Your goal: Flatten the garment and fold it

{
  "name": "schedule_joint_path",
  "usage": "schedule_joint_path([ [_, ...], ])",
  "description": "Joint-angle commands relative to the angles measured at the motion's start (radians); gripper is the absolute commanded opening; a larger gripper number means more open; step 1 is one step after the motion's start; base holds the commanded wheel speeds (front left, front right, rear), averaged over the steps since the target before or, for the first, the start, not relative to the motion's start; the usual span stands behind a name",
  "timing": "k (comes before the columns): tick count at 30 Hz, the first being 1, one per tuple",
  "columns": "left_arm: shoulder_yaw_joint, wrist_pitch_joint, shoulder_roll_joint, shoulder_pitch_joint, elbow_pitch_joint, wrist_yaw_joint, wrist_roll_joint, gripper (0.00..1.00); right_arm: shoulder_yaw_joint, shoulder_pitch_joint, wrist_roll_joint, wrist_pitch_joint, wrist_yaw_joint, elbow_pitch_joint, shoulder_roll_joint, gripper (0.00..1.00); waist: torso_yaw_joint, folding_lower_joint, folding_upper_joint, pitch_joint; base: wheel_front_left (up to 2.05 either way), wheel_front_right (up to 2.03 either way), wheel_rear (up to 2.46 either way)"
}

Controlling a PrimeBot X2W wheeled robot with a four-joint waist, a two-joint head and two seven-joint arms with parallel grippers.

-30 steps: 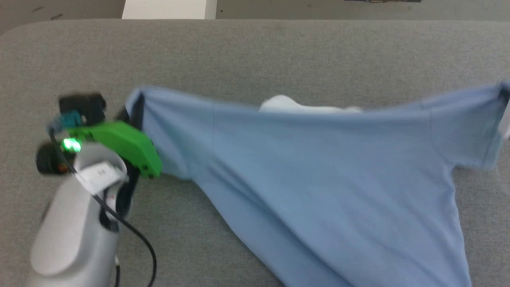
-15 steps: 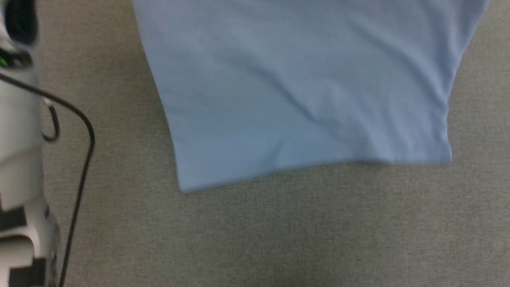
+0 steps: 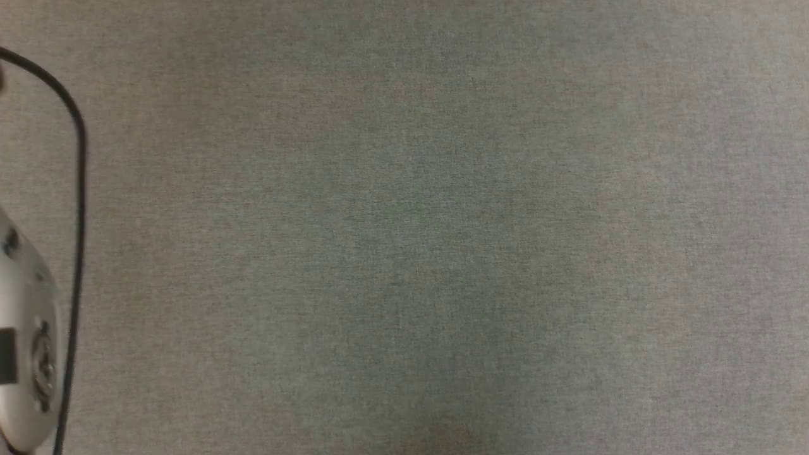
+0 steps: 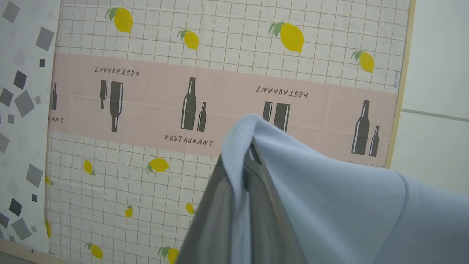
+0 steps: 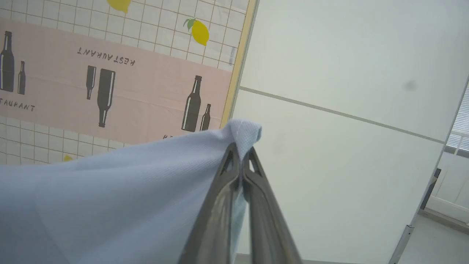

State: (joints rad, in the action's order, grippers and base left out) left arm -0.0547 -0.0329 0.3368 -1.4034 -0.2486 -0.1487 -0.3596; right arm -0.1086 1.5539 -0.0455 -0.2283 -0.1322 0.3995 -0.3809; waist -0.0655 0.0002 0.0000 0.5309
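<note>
The garment (image 4: 329,205) is light blue knit cloth, held up in the air by two edges. In the left wrist view my left gripper (image 4: 246,154) is shut on a folded edge of it, the cloth draping over the fingers and off to the right. My right gripper (image 5: 240,152) is shut on another corner of the garment (image 5: 128,190), which spreads away to the left. Both grippers point toward a wall. The rest of the garment is out of view.
The grey fabric table top (image 3: 404,227) lies under the head camera. A pale arm segment (image 3: 22,354) and its black cable (image 3: 79,189) sit at the left edge. Ahead stand a lemon-and-bottle patterned panel (image 4: 183,91) and a white wall (image 5: 348,110).
The whole head picture has shifted, so the camera moved. The garment, stretched between both grippers a second ago, slid out past the top edge. Both grips stay shut.
</note>
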Motion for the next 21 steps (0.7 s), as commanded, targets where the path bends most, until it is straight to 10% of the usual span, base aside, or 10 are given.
schedule_joint_path([
  [1,-0.005,0.006,-0.004,0.043,-0.013,0.014,-0.013,0.0,0.017,-0.028,-0.023,0.015,0.002,0.02,0.0,0.0,0.01,-0.0002,0.0,-0.014,0.0,0.0,0.0],
  [11,-0.041,-0.07,-0.011,0.567,-0.018,0.095,-0.116,0.0,0.12,-0.547,-0.234,0.023,0.002,0.004,-0.026,0.0,0.028,-0.0002,0.0,-0.126,0.0,0.0,0.0],
  [21,-0.022,-0.186,-0.069,1.172,0.183,0.048,-0.257,0.0,-0.022,-1.139,-0.319,-0.105,0.002,-0.215,0.03,0.0,0.035,-0.0002,0.0,-0.284,0.0,0.0,0.0],
])
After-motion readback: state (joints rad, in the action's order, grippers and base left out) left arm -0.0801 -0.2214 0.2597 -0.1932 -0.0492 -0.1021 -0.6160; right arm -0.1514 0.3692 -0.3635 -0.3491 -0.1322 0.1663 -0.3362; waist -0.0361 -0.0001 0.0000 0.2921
